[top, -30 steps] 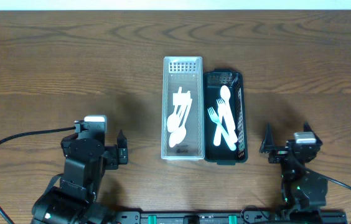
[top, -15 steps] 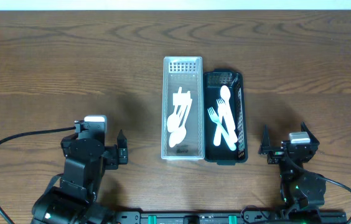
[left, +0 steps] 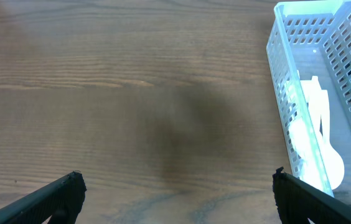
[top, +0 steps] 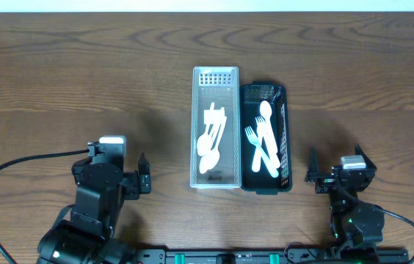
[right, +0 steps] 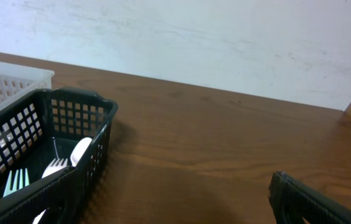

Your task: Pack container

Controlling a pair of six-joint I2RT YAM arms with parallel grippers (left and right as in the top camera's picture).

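A white slotted basket (top: 195,132) holds white plastic spoons (top: 211,143). A black slotted basket (top: 287,136) touches its right side and holds white forks and a spoon (top: 263,143). My left gripper (top: 144,176) is open and empty, well above bare wood to the left of the white basket. In the left wrist view the gripper (left: 175,202) has the white basket (left: 281,106) at the right edge. My right gripper (top: 337,167) is open and empty, to the right of the black basket. In the right wrist view the gripper (right: 175,211) has the black basket (right: 70,121) on its left.
The brown wooden table (top: 82,73) carries only the two baskets. A pale wall (right: 194,37) rises behind the table's far edge in the right wrist view. A black cable (top: 16,165) runs from the left arm.
My right gripper has barely moved. The left arm and both baskets have not moved.
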